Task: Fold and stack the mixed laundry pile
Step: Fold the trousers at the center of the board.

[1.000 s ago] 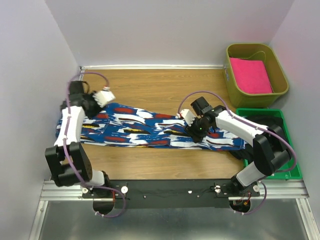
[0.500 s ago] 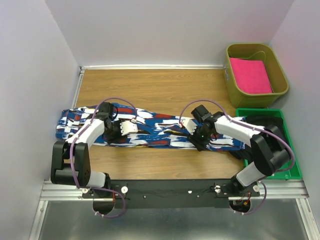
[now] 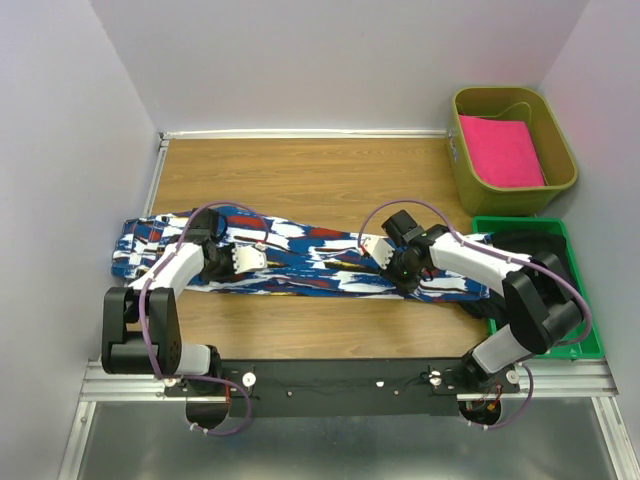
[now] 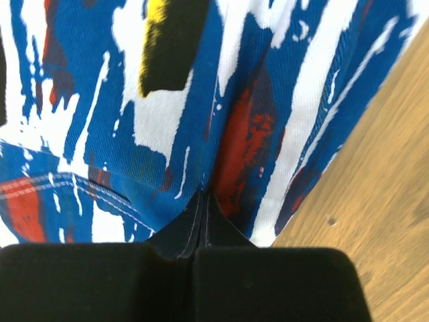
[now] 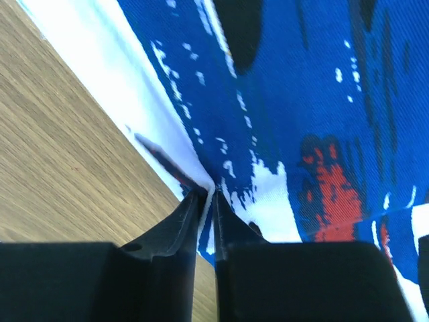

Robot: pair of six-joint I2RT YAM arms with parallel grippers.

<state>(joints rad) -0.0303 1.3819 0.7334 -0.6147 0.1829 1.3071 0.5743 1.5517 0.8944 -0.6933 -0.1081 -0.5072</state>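
The long blue cloth (image 3: 310, 262) with white, red and black blotches lies stretched left to right across the wooden table. My left gripper (image 3: 266, 254) rests on its left-middle part; in the left wrist view the left gripper (image 4: 203, 199) is shut, pinching a small pucker of the blue cloth (image 4: 201, 100). My right gripper (image 3: 370, 242) sits at the cloth's near edge. The right wrist view shows the right gripper (image 5: 206, 194) shut on the cloth's white-edged fold (image 5: 181, 144). The plain black garment (image 3: 522, 241) lies in the green tray (image 3: 560, 345).
An olive bin (image 3: 462, 170) at the back right holds a bright pink folded cloth (image 3: 500, 150). The green tray stands at the right edge beside the right arm. Bare wood (image 3: 300, 175) lies behind the cloth. Walls close in the left, back and right sides.
The left arm swung in from the far left end to the cloth's left-middle and shut there. The right gripper closed on the cloth's near edge, hardly shifting.
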